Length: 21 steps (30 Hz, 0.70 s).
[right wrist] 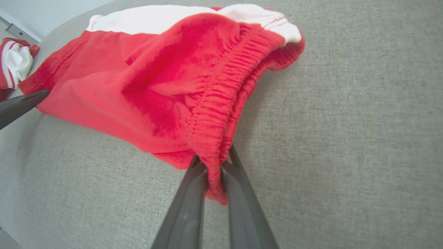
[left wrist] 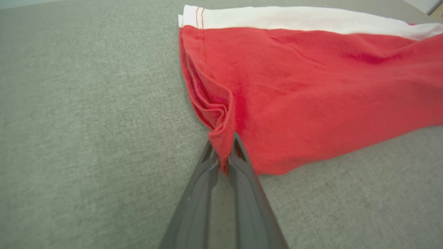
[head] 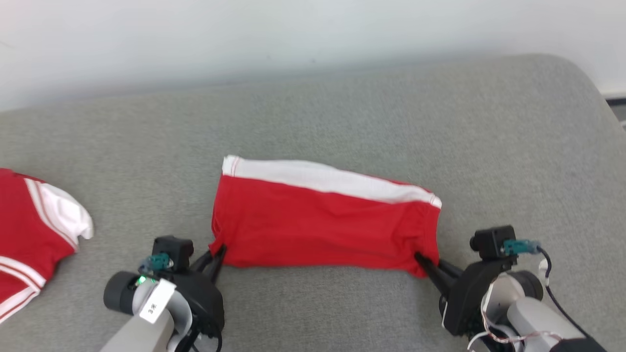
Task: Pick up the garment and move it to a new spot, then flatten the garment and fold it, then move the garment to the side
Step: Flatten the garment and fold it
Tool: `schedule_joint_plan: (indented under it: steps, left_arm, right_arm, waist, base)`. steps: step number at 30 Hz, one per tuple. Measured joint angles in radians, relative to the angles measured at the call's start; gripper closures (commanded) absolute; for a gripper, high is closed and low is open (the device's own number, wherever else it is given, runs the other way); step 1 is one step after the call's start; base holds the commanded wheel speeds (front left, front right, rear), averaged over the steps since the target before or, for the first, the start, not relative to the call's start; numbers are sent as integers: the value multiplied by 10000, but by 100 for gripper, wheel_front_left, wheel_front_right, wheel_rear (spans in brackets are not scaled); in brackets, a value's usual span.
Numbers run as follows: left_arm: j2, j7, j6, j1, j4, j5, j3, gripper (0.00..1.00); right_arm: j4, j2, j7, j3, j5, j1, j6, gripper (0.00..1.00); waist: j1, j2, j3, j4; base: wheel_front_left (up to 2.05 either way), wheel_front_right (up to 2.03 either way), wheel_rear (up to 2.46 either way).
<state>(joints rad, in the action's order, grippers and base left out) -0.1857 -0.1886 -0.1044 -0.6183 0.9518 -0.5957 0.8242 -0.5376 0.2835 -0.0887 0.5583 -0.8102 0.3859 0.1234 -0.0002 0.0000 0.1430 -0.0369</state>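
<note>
The garment [head: 325,222] is a red piece with a white band along its far edge, lying as a folded rectangle in the middle of the grey cushion. My left gripper [head: 218,253] is shut on its near left corner; in the left wrist view the two dark fingers pinch a fold of the garment [left wrist: 297,90] at the left gripper [left wrist: 223,143]. My right gripper [head: 421,259] is shut on the near right corner. In the right wrist view the right gripper [right wrist: 214,162] clamps the ribbed elastic edge of the garment [right wrist: 155,86].
A second red-and-white garment [head: 34,234] lies crumpled at the far left of the grey cushion [head: 342,112]; the same garment [right wrist: 15,62] lies at the left edge. A pale wall runs behind. The cushion's rounded edge falls away at the right.
</note>
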Motion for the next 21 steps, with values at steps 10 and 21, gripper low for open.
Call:
schedule_joint_plan:
  steps: [10,21]
  left_arm:
    - [19,-86,180,746,-2,31,67,100]
    - [-21,-165,316,1364,-247,-21,82,100]
  right_arm:
    - [153,52,-84,244,-320,-721,0,100]
    - [301,272,-395,372,-566,-1147,2,100]
  waist:
    - [0,0,-725,690]
    - [1,1,-1246,1496]
  base:
    - [0,0,0]
    - [0,0,0]
